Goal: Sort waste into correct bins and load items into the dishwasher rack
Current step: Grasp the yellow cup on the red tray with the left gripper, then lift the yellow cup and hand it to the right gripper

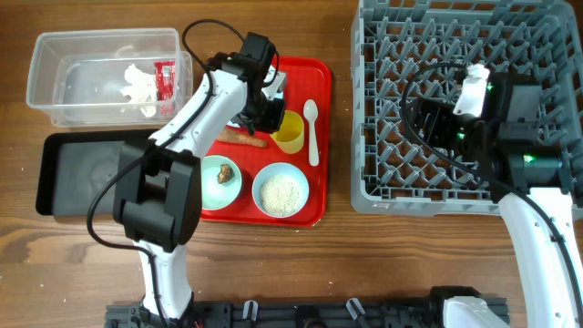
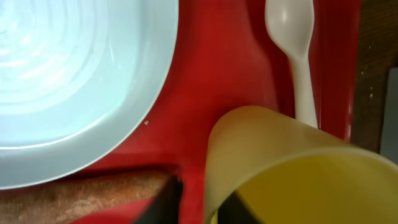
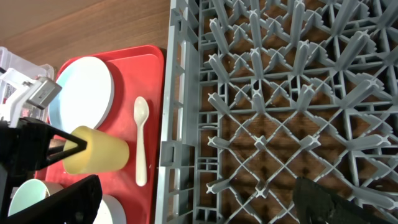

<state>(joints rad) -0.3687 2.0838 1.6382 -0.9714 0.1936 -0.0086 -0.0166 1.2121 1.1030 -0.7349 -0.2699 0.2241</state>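
My left gripper (image 1: 273,114) is over the red serving tray, with its fingers either side of the wall of the yellow cup (image 1: 290,134) (image 2: 292,168) and closing on it. The orange-brown stick (image 1: 246,138) lies just left of the cup. The white spoon (image 1: 311,132) lies to its right. The pale blue plate (image 2: 62,81) is mostly hidden under the arm. One bowl (image 1: 211,187) holds a brown lump (image 1: 224,171) and another bowl (image 1: 264,178) holds rice (image 1: 281,193). My right gripper (image 1: 428,123) (image 3: 199,205) is open and empty above the grey rack (image 1: 383,187).
The clear tub (image 1: 55,87) at the back left holds white tissue (image 1: 137,82) and the red-and-white wrapper (image 1: 165,80). The black tray (image 1: 82,173) lies in front of it. The red serving tray (image 1: 317,205) sits close to the rack's left wall.
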